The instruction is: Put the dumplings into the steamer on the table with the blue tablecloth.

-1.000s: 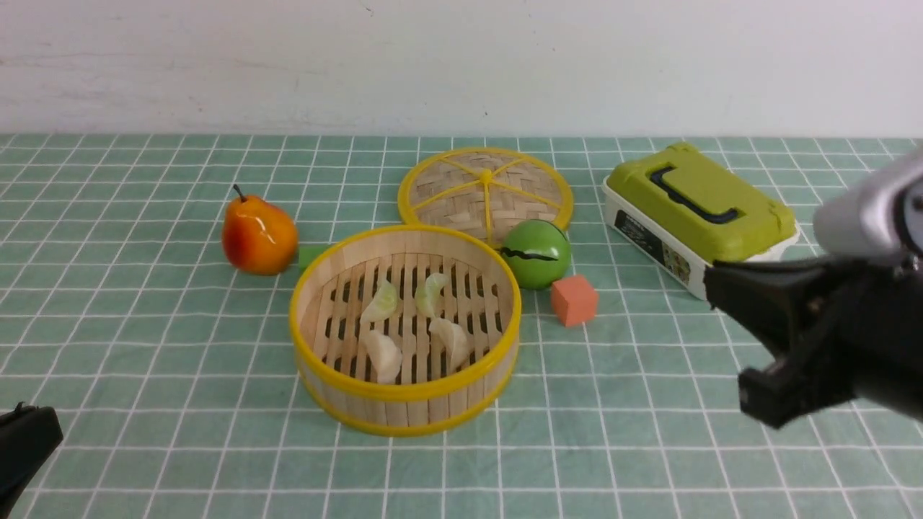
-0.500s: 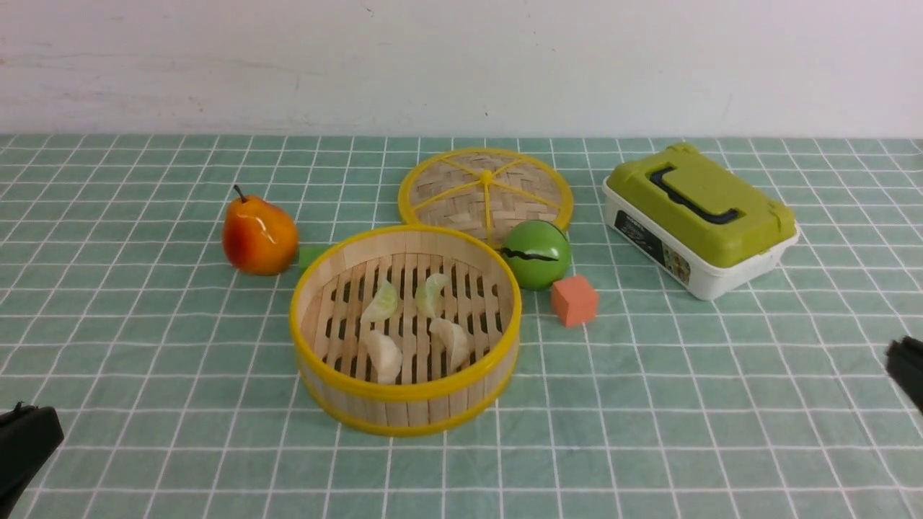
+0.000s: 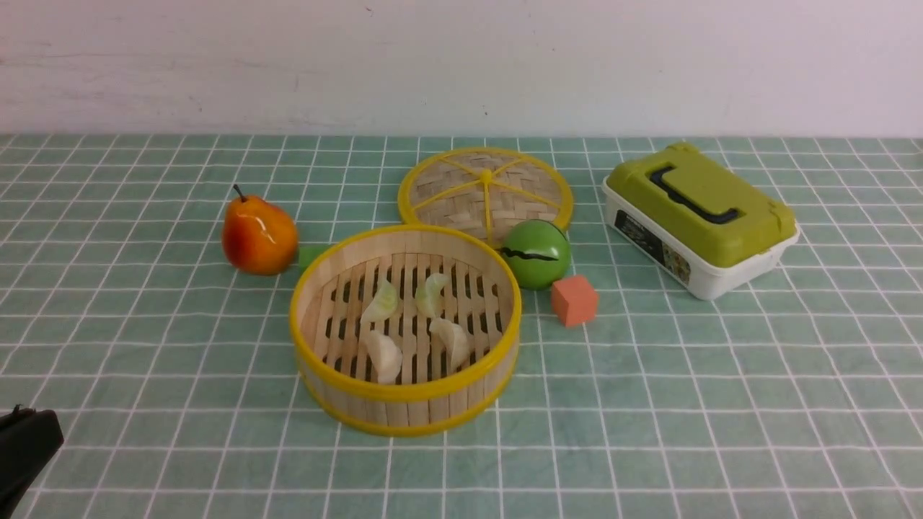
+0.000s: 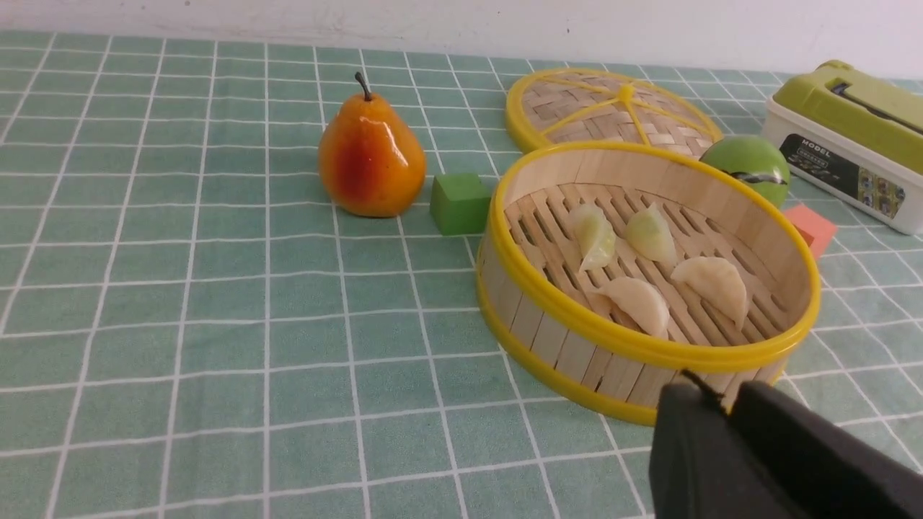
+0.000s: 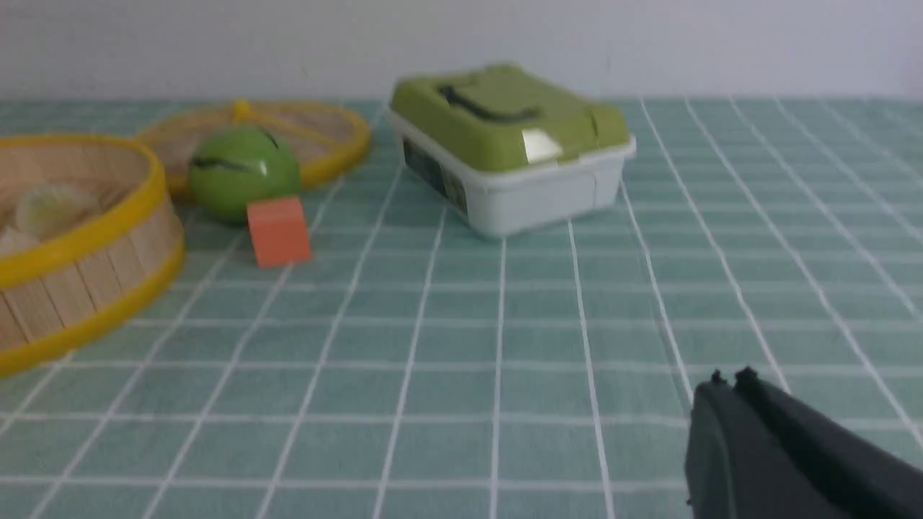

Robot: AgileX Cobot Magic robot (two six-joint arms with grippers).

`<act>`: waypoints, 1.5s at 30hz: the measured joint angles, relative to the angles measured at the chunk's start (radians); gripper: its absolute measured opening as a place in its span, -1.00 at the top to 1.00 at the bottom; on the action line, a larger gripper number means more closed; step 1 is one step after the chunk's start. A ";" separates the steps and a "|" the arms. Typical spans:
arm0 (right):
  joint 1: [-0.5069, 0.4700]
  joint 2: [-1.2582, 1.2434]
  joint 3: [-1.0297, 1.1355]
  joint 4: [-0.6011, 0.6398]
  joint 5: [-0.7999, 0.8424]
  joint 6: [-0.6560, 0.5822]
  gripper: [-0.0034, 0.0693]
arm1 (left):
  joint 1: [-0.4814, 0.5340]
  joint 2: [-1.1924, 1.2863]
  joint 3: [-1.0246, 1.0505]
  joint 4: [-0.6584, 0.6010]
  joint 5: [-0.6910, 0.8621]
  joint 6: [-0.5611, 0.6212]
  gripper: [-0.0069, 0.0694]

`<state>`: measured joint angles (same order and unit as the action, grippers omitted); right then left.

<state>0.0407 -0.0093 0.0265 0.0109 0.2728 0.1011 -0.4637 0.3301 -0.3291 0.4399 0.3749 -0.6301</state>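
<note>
The steamer stands in the middle of the worktop, with four dumplings in it. The lid lies behind it. The pear stands to its left, the ball and the cube to its right, the box farther right.

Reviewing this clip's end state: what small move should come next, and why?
Probably none beyond keeping both arms parked. All four dumplings lie on the slats inside the steamer, none on the blue tablecloth; the left gripper and right gripper hold nothing.
</note>
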 joint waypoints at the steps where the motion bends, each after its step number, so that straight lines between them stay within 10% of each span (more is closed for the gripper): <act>1: -0.002 0.000 0.000 0.000 0.045 0.007 0.94 | 0.000 0.000 0.000 0.000 0.002 0.000 0.63; 37: -0.002 -0.001 -0.008 0.001 0.106 0.017 0.84 | 0.001 -0.020 0.018 0.000 0.019 0.000 0.58; 45: -0.004 -0.001 -0.008 0.001 0.106 0.017 0.82 | 0.251 -0.298 0.192 -0.184 -0.034 0.098 0.63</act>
<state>0.0365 -0.0105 0.0188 0.0116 0.3786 0.1179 -0.2131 0.0323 -0.1371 0.2559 0.3410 -0.5325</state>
